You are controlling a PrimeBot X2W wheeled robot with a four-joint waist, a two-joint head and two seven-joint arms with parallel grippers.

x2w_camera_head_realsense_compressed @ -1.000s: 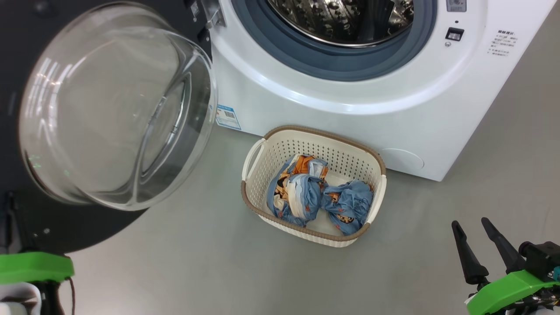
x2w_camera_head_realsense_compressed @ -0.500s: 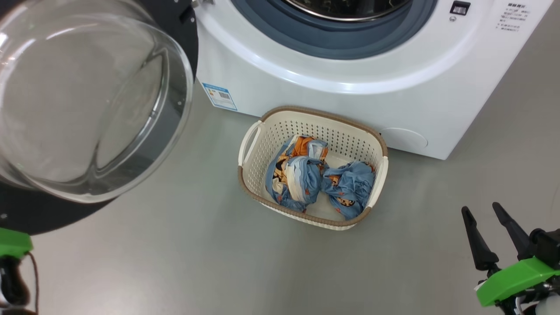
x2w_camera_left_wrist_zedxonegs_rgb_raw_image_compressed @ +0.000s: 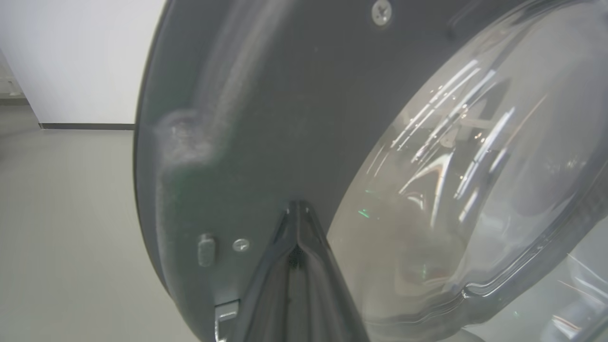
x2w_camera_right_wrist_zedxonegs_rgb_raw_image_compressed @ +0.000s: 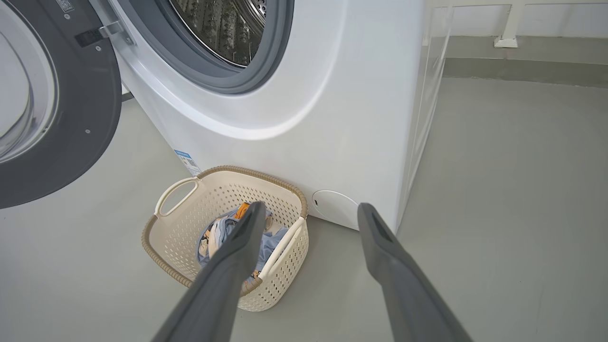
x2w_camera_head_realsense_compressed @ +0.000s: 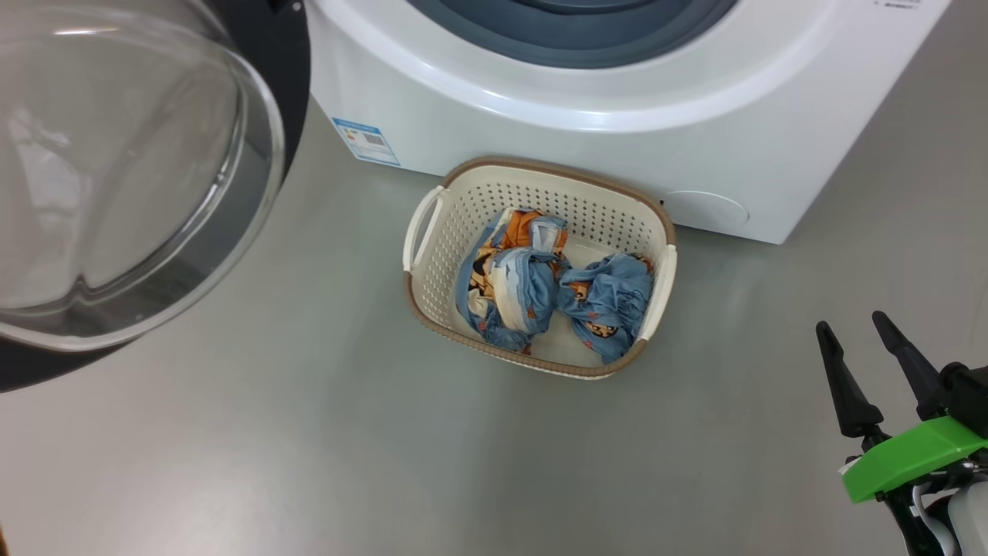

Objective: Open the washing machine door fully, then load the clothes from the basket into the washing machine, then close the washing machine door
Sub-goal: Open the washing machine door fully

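Note:
The washing machine [x2w_camera_head_realsense_compressed: 540,131] stands at the top of the head view, its grey-blue gasket [x2w_camera_head_realsense_compressed: 571,35] just showing. The washing machine door [x2w_camera_head_realsense_compressed: 116,177] is swung open to the left, glass bowl facing me. In front of the machine the basket [x2w_camera_head_realsense_compressed: 444,232] holds the clothes, two blue bundles [x2w_camera_head_realsense_compressed: 509,293] [x2w_camera_head_realsense_compressed: 610,305]. My right gripper [x2w_camera_head_realsense_compressed: 852,323] hovers open and empty over the floor, right of the basket. In the left wrist view my left gripper [x2w_camera_left_wrist_zedxonegs_rgb_raw_image_compressed: 297,205] is shut, tips close against the door's dark inner rim [x2w_camera_left_wrist_zedxonegs_rgb_raw_image_compressed: 266,118]; whether they touch is unclear.
Grey floor [x2w_camera_head_realsense_compressed: 309,448] spreads around the basket. The right wrist view shows the steel drum [x2w_camera_right_wrist_zedxonegs_rgb_raw_image_compressed: 223,28], the open door [x2w_camera_right_wrist_zedxonegs_rgb_raw_image_compressed: 85,104] at left, the basket [x2w_camera_right_wrist_zedxonegs_rgb_raw_image_compressed: 180,232] below, and a low ledge along the far wall [x2w_camera_right_wrist_zedxonegs_rgb_raw_image_compressed: 522,52].
The head camera has moved: machine and basket now sit higher and further left in its picture, and the left arm's green wrist has slid out of it. The right gripper stays open.

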